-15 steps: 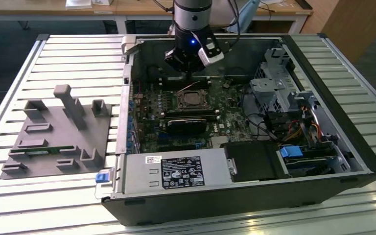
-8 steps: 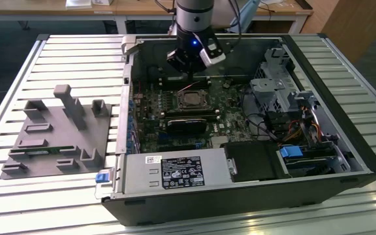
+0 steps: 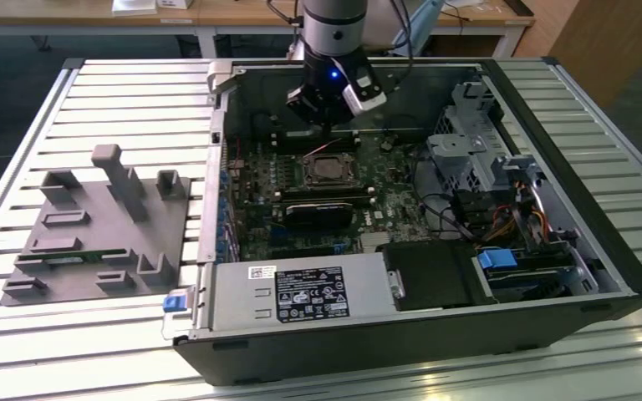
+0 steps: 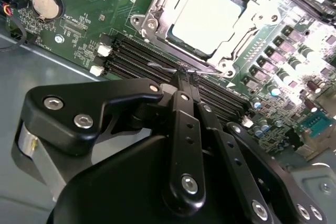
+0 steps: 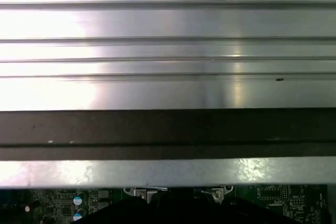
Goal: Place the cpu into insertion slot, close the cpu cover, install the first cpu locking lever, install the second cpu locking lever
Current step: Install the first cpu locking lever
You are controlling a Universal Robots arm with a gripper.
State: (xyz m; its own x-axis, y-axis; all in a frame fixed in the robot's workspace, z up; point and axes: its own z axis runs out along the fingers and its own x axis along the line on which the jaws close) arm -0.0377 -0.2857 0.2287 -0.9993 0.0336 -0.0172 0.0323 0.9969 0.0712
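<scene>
Inside the open computer case (image 3: 410, 351) on the slatted tabletop (image 3: 109, 92), the cpu (image 4: 210, 14) lies in the insertion slot (image 3: 328, 172), mid-frame in the exterior view, with the cpu cover (image 4: 157, 6) down around it. The claw (image 4: 184, 80), fingers drawn narrow, hangs just beside it, with its tips at a thin wire lever (image 4: 163, 66).

cpu (image 4: 207, 18): pale metal top, smooth, satin sheen.
cpu cover (image 4: 159, 9): bright silver metal frame, polished.
circuit board (image 4: 84, 24): green, glossy lacquer.
gripper (image 4: 184, 80): black, smooth, semi-gloss links with shiny steel screws.
bench (image 3: 131, 92): ribbed bare aluminium slats, brushed, glaring.
holder block (image 3: 87, 242): matt grey plastic.
power supply (image 3: 298, 294): dull grey sheet metal, white paper label.
</scene>
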